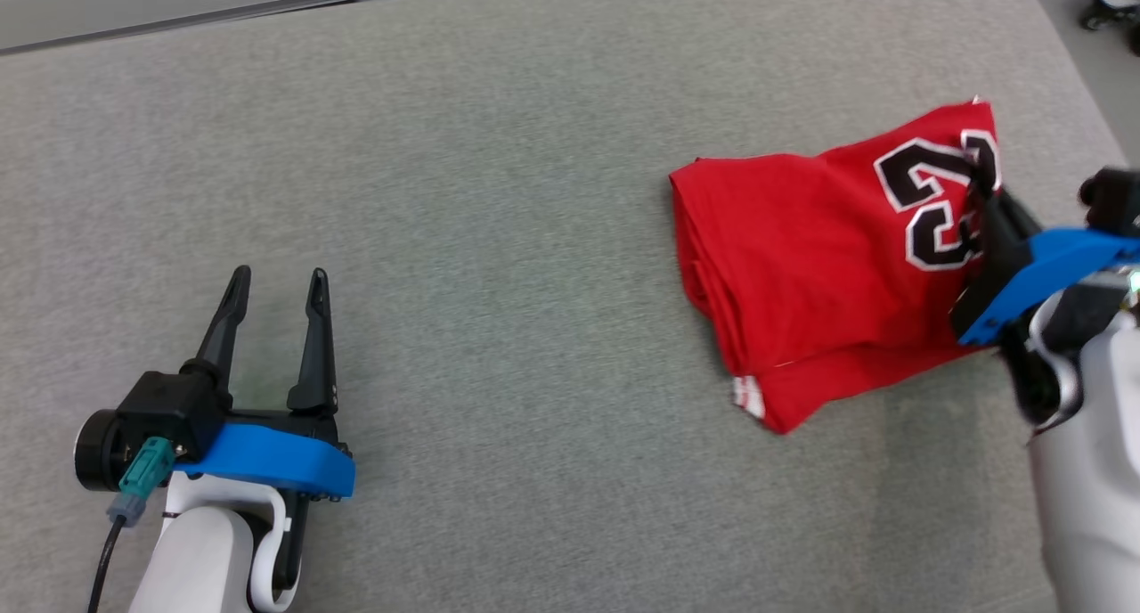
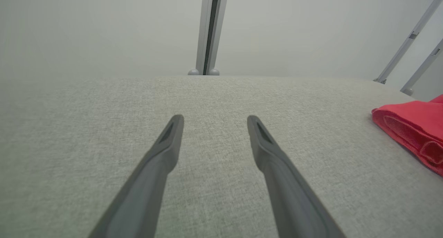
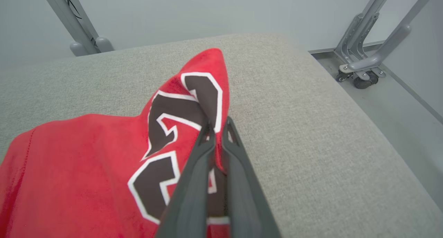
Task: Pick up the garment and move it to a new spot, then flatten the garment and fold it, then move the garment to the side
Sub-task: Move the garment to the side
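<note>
The garment (image 1: 802, 274) is a red jersey with black, white-edged numbers, folded into a rough rectangle at the right of the grey table. My right gripper (image 1: 984, 181) is shut on the garment's right edge, pinching the cloth by the numbers. In the right wrist view the right gripper (image 3: 218, 127) has its fingers pressed together with red fabric (image 3: 86, 168) between them, and that edge is pulled up into a peak. My left gripper (image 1: 278, 279) rests open at the lower left, far from the garment. In the left wrist view the left gripper (image 2: 214, 118) holds nothing, and the garment's folded edge (image 2: 412, 127) lies at the far right.
The grey fabric-covered table (image 1: 499, 239) stretches bare between my left gripper and the garment. Its right edge (image 3: 349, 103) is close beside the garment, with a grey floor and a wheeled metal frame (image 3: 363, 75) beyond it. Metal posts (image 2: 209, 30) stand behind the far edge.
</note>
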Robot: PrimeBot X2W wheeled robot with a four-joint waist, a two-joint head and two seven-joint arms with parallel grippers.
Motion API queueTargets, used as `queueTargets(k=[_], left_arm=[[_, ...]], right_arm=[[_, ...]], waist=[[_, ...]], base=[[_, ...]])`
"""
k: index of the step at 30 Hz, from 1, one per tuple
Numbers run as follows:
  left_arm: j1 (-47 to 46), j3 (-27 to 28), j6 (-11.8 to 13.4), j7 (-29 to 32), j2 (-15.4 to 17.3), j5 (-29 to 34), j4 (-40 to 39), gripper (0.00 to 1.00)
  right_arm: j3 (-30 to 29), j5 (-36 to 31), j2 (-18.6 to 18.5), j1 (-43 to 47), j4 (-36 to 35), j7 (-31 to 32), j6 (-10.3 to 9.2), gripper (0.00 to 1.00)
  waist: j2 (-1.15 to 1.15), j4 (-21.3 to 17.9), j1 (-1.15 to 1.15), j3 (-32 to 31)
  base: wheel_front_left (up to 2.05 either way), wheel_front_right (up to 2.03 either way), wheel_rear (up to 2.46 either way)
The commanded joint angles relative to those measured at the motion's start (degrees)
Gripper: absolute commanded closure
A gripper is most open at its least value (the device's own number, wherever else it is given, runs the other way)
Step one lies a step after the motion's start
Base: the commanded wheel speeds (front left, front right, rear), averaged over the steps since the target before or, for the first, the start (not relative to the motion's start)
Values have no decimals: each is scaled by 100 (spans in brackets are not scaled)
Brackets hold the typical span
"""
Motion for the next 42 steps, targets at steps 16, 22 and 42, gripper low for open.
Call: queueTargets(k=[16, 22, 42], left_arm=[[118, -28, 59, -13, 79, -155, -186, 0], [178, -90, 76, 53, 58, -187, -236, 0], [387, -160, 32, -274, -211, -506, 340, 0]], right_arm=[[-1383, -855, -1518, -656, 589, 444, 0, 100], [-1534, -1121, -1222, -747, 580, -142, 0, 0], [204, -588, -312, -83, 197, -1267, 0, 0]], waist=[[0, 952, 0, 116], [0, 926, 0, 90], [0, 1039, 0, -991]], base=[[0, 0, 0], [0, 0, 0], [0, 0, 0]])
